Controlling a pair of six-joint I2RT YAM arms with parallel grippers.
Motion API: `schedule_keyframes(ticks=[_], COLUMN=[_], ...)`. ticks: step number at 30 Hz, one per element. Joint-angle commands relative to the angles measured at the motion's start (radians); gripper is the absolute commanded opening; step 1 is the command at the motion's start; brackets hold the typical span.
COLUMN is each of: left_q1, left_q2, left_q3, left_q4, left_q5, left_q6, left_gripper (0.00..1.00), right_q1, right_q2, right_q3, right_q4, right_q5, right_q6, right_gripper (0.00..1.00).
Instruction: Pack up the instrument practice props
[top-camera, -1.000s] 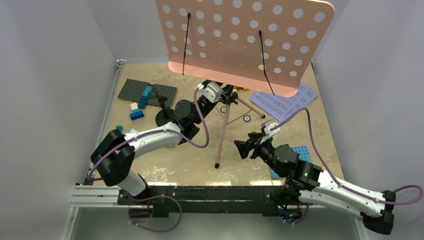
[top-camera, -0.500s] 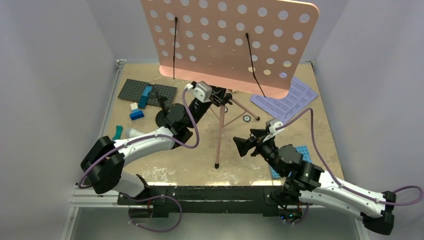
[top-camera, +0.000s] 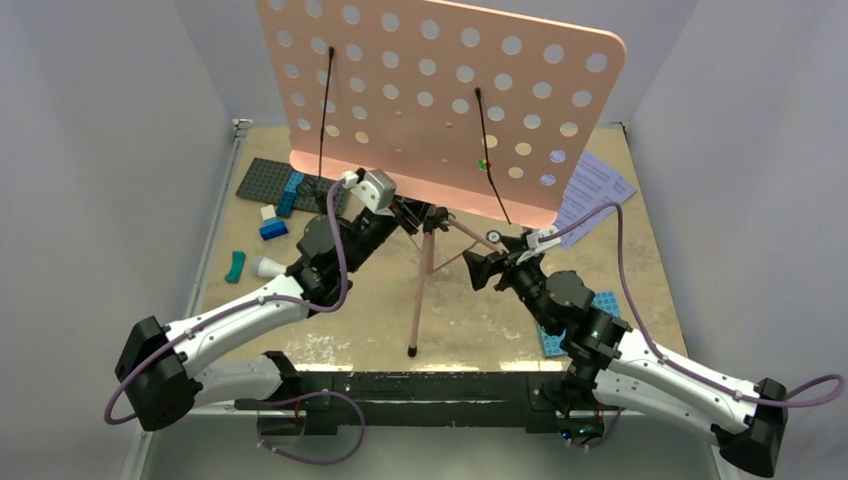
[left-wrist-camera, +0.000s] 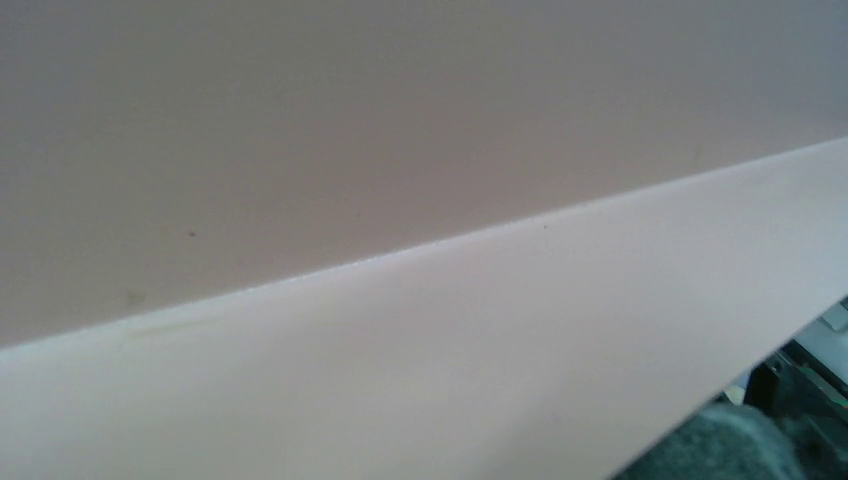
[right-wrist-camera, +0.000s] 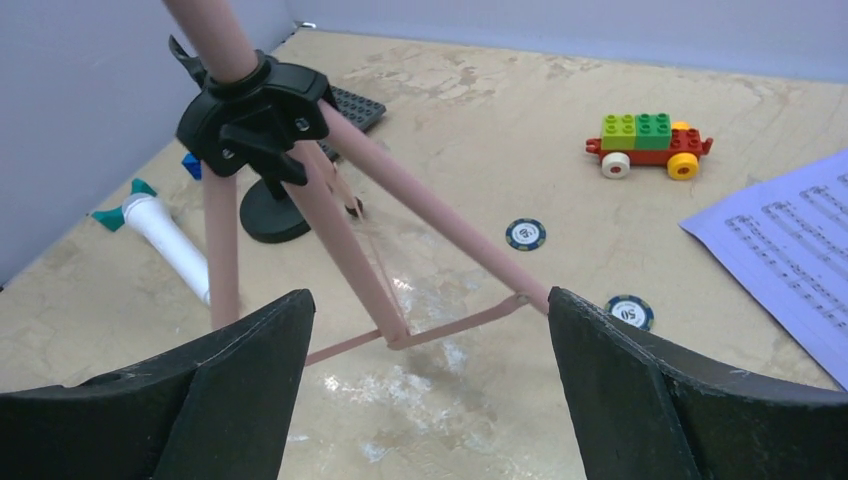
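Right fingers (right-wrist-camera: 240, 390): spread wide, holding nothing, and wider than a second ago; the arm has reached in from the near right, so two pink tripod legs and their thin brace sit in the gap ahead of the tips, untouched.

Left fingers (top-camera: 405, 212): narrow, at the shaft beside the black hub (top-camera: 432, 218), under the desk's lower edge; the contact itself is hidden; the pink music stand (top-camera: 430, 100) has travelled left with this arm over the last second, so I judge them closed on the stand.

Meaning for the task: the left arm is repositioning the stand while the right readies for the legs; nothing looks folded or stowed yet.

Task things: the stand is mid-table with its desk toward the back; the lavender sheet music (top-camera: 598, 188) lies flat at back right, partly behind the desk; the grey-white microphone (top-camera: 268, 266) lies at left beside the left forearm.

Views: the left wrist shows only pink desk surface, no fingers; only the right wrist shows the black round mic-stand base (right-wrist-camera: 270, 215) behind the legs (the top view hides it under the left arm) and a brick toy car (right-wrist-camera: 650, 143); only the top view shows the blue studded plate (top-camera: 603, 303) on the table (top-camera: 480, 325).
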Motion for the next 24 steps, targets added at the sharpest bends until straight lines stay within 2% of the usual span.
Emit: schedule_keyframes(ticks=[1,11,16,19,24], left_q1=[-0.006,-0.007,-0.006,-0.006,-0.006], left_q2=[-0.087,-0.121,-0.124,-0.127,-0.14], left_q3=[-0.041,-0.033,-0.018,-0.022,-0.039], left_q4=[-0.021,-0.004,0.033,0.055,0.068], left_q5=[0.04,0.042,0.08,0.088,0.089], left_q6=[-0.092,-0.156,-0.215,-0.243,-0.243], left_gripper=[0.0,0.0,0.0,0.0,0.0], right_q1=[-0.025,-0.027,-0.034,-0.054,-0.065], right_q2=[0.032,0.22,0.342,0.396,0.457], right_q3=[0.041,0.065,0.126,0.137,0.177], right_q4=[0.101,0.226,0.268,0.329,0.347], right_q5=[-0.105,-0.172,-0.064,-0.106,-0.146], right_q6=[-0.047,-0.098,-0.146,-0.154,-0.154], right_gripper=[0.91,0.9,0.88,0.83,0.66])
